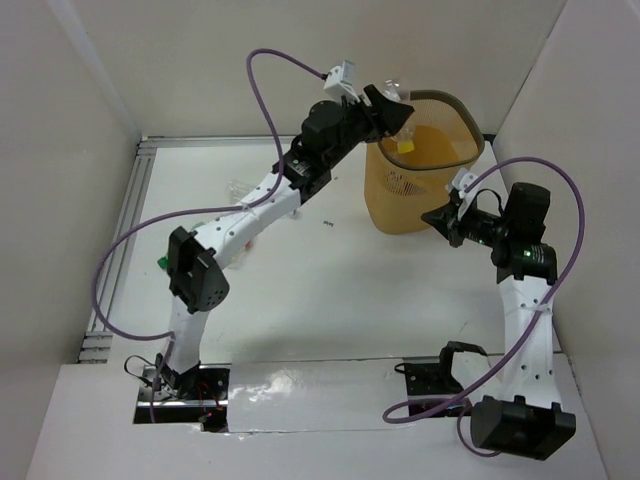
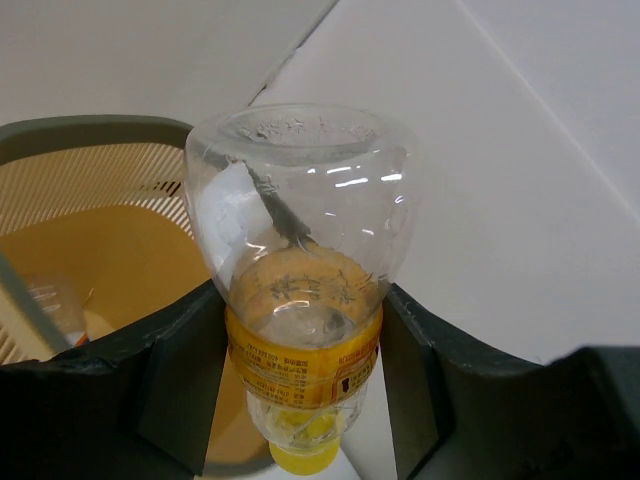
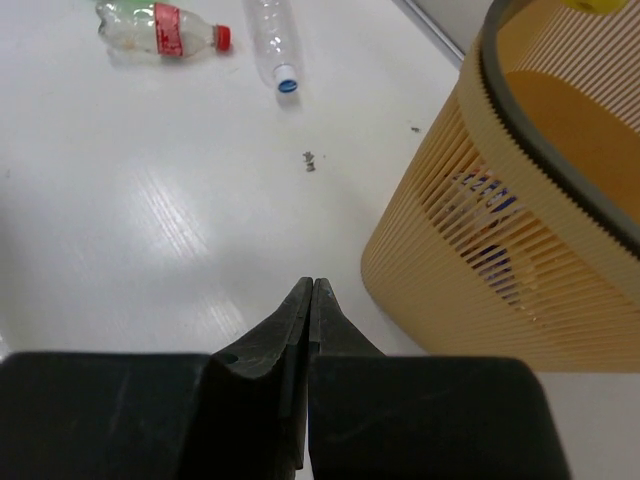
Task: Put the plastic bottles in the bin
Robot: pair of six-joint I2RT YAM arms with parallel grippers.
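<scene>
My left gripper [image 1: 390, 108] is shut on a clear plastic bottle [image 2: 300, 250] with an orange label and a yellow cap [image 1: 405, 144]. It holds the bottle above the near-left rim of the yellow-orange mesh bin [image 1: 425, 185], and the fingers [image 2: 180, 380] press on the label from both sides. My right gripper [image 3: 312, 288] is shut and empty, near rim height beside the bin's wall [image 3: 500, 260], at the bin's right front [image 1: 440, 218]. A red-labelled bottle [image 3: 165, 28] and a clear bottle [image 3: 272, 45] lie on the table. A clear bottle [image 2: 45, 300] lies inside the bin.
A blue-labelled item [image 3: 485, 215] shows through the bin's mesh. A small dark speck [image 3: 311, 160] lies on the white table. A green thing [image 1: 163, 262] peeks out by the left arm. White walls enclose the table on the left, back and right.
</scene>
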